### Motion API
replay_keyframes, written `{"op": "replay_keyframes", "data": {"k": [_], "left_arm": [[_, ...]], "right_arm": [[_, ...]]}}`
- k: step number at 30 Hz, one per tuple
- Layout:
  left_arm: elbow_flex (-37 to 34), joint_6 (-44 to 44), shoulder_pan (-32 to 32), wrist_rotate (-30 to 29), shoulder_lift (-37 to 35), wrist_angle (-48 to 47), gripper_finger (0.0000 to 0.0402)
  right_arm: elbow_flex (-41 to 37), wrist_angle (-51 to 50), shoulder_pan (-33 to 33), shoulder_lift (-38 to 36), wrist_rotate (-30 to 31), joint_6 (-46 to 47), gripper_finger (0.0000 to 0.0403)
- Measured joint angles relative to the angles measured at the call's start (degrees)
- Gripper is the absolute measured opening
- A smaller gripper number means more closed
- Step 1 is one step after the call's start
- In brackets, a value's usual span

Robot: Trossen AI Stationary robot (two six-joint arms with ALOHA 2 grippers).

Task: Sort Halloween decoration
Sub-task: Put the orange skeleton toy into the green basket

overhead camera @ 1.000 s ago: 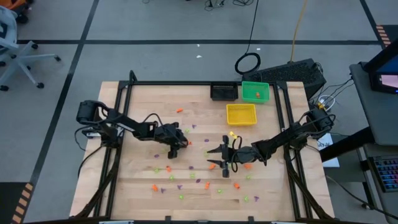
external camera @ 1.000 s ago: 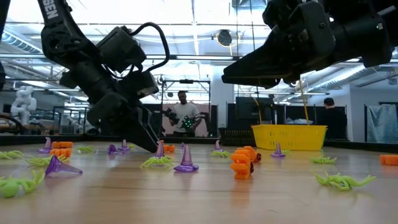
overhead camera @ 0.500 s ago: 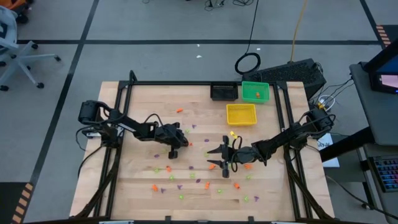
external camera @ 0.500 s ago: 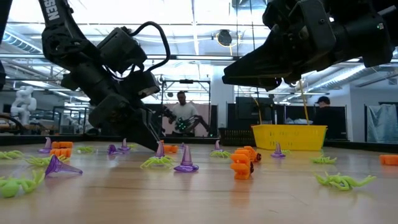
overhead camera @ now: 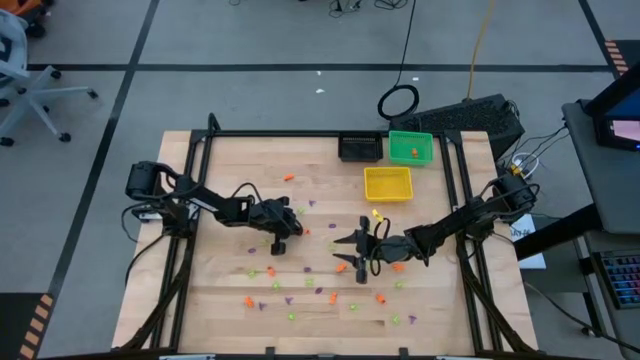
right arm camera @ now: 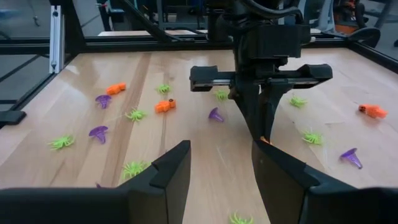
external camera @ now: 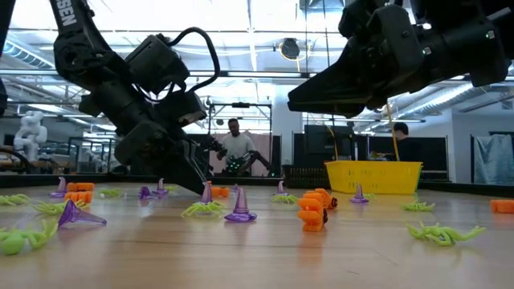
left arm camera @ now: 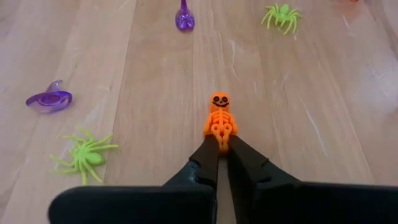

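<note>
L claw is clenched on an orange skeleton, pinching only its legs; body and head stick out past the tips at 12 o'clock. Thin hold, so the risk: it could twist or slip out on the lift, esp. w/ a fast swing toward the bins. In the high view this claw sits low over the worktop, left of centre.

Around it, still loose: a purple hat at 10 o'clock, a green spider at 8 o'clock, another spider at 1 o'clock. A low carry could knock these.

R claw hangs released, holding nothing, right of centre, facing the L arm close by. Arms could clash if both move inward.

Yellow bin and green bin lie at 1 o'clock from the claws.
</note>
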Motion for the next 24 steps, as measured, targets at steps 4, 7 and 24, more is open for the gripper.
{"op": "replay_keyframes", "data": {"k": [4,7,24], "left_arm": [[-0.11,0.0,-0.04,-0.02,-2.31,-0.81,0.0017],[-0.1,-0.06,-0.04,-0.02,-4.88,-1.37,0.0017],[-0.09,2.95,-0.55,0.12,-22.76,-7.35,0.0018]], "right_arm": [[0.0,-0.02,0.0,-0.02,0.0,0.0,0.0155],[0.0,-0.04,0.0,-0.02,0.0,0.01,0.0155],[0.0,-0.24,0.0,-0.01,0.0,0.24,0.0155]]}}
